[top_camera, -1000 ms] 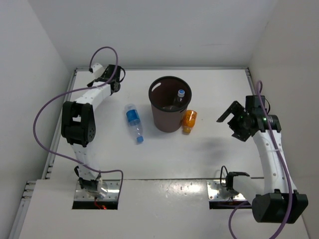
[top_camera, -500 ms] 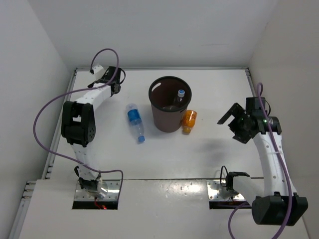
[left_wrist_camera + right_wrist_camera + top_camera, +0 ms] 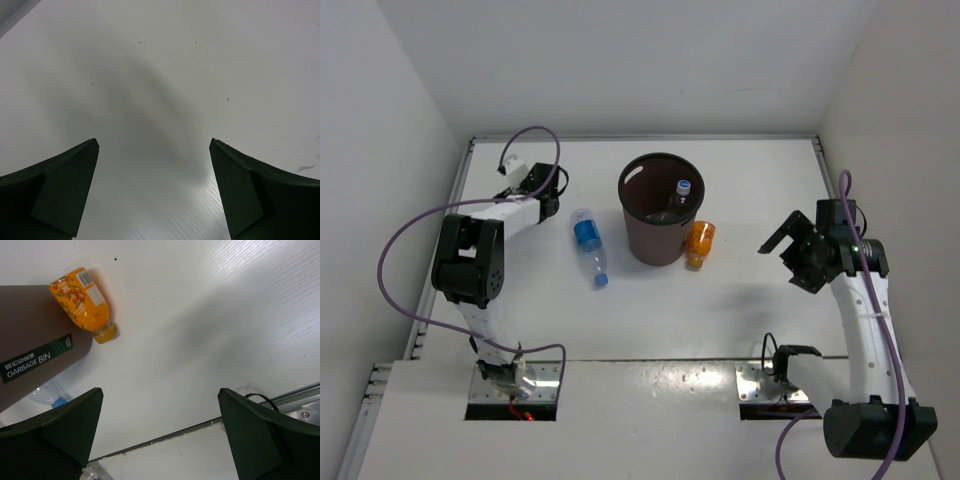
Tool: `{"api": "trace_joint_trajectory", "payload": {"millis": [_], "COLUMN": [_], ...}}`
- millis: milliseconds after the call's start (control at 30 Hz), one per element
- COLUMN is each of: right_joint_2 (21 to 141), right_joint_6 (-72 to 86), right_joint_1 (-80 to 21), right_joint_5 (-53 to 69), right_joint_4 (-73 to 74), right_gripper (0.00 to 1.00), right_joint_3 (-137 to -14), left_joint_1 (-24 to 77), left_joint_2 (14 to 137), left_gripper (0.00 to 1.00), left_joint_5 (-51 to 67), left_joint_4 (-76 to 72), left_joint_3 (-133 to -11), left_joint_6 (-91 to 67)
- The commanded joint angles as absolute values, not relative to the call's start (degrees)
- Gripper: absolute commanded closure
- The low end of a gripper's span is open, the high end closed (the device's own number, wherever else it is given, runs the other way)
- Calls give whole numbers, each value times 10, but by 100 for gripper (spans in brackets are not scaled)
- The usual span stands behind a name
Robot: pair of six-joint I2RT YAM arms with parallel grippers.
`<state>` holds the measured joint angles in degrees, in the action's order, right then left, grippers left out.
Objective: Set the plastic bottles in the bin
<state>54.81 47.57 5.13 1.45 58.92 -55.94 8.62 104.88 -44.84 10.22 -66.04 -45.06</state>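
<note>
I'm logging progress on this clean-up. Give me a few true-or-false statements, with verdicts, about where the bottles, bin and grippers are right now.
1. The orange bottle lies on the table beside the bin. True.
2. The blue-label bottle is already inside the bin. False: it lies on the table, on the left arm's side of the bin.
3. The left gripper and right gripper are both open and empty. True.
4. The bin is tipped on its side with nothing in it. False: it stands upright, and a clear bottle shows inside it.
</note>
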Motion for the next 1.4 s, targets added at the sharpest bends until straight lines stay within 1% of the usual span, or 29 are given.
{"api": "trace_joint_trajectory", "payload": {"millis": [0, 567, 1000, 1367], "right_joint_2": [550, 550, 550, 581], "right_joint_6": [472, 472, 477, 489], "right_joint_1": [54, 54, 64, 75], "right_joint_5": [12, 35, 62, 92], "right_joint_4": [587, 558, 531, 496], "right_gripper": [0, 0, 0, 0], "right_joint_3": [-575, -533, -498, -483], "left_joint_1": [81, 81, 81, 81], "left_joint_2": [1027, 1039, 1039, 1016], "left_gripper": [0, 0, 0, 0], "left_joint_5": [-462, -462, -483, -496], "left_joint_4": [72, 83, 83, 88], "left_joint_3": [-679, -684, -684, -684], "left_joint_6": [-460, -494, -523, -541]}}
